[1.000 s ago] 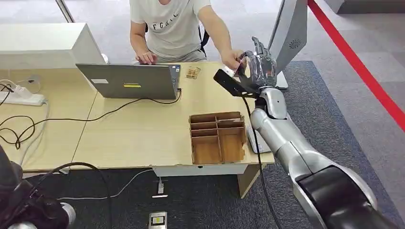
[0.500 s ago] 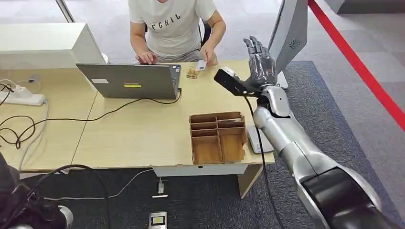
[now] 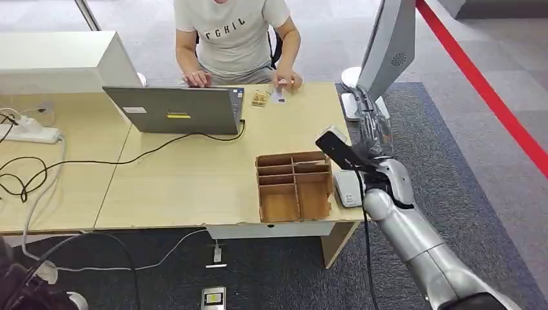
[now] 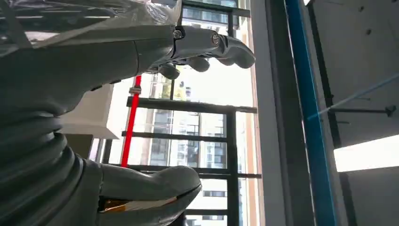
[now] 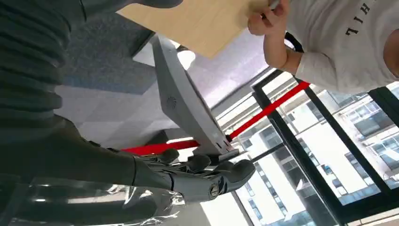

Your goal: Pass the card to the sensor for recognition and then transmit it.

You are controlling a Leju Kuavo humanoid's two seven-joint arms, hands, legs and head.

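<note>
The white card [image 3: 278,97] lies on the far side of the table under the hand of a seated person [image 3: 234,35]. My right hand [image 3: 374,134] hovers by the table's right edge with its fingers pointing up, apart and empty; in the right wrist view the fingers [image 5: 202,173] hold nothing. A flat white sensor pad [image 3: 347,188] lies on the table just left of that wrist, beside the cardboard organiser [image 3: 295,185]. My left hand [image 4: 141,56] shows against windows, fingers and thumb apart, with nothing in it.
A grey laptop [image 3: 173,110] with a black cable stands at the table's far middle. A tall grey panel on a white base [image 3: 386,48] rises behind my right hand. A power strip [image 3: 29,134] and cables lie on the left table. Carpet and a raised red barrier strap are to the right.
The person took the card from my raised right hand and set it down on the table in front of them. My right arm then drew back and lowered to the table's right edge.
</note>
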